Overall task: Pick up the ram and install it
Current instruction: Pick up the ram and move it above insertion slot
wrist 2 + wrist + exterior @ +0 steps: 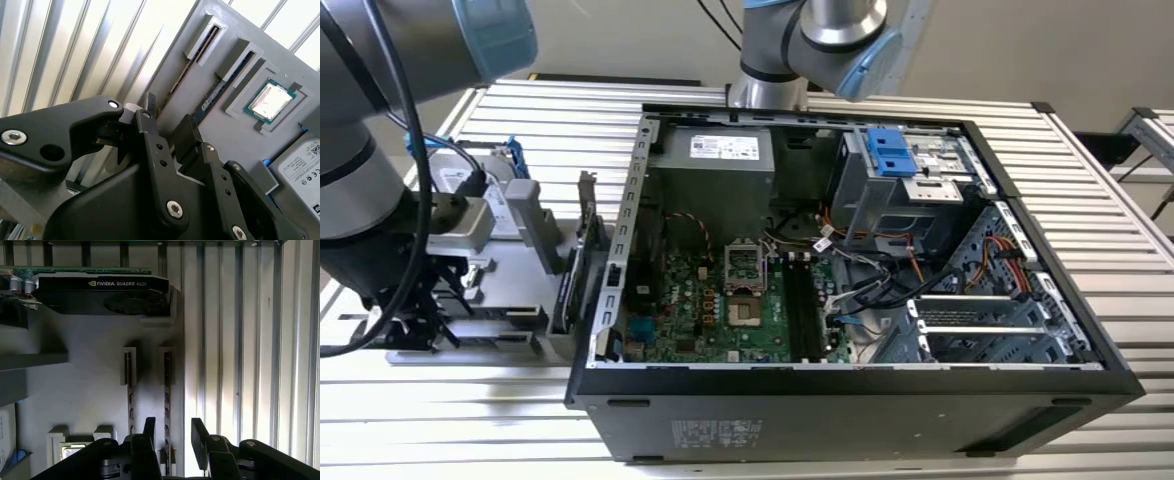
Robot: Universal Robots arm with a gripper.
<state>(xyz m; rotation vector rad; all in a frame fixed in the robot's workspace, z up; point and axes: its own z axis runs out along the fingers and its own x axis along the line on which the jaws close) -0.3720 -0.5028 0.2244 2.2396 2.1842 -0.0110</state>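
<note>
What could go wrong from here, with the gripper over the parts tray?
In the first wrist view, the open gripper straddles the ram, one finger over the narrow gap to the neighbouring stick; it may knock that one. The ram sits nearer that finger, so closing could tilt it in its holder. In the exterior view, loose cables lie beside the motherboard's memory slots and might snag at insertion.

An open computer case [854,410] shows its green motherboard [687,310], and the robot arm [360,200] hangs over a grey parts holder [507,260] just beside the case, on the exterior view's left.
</note>
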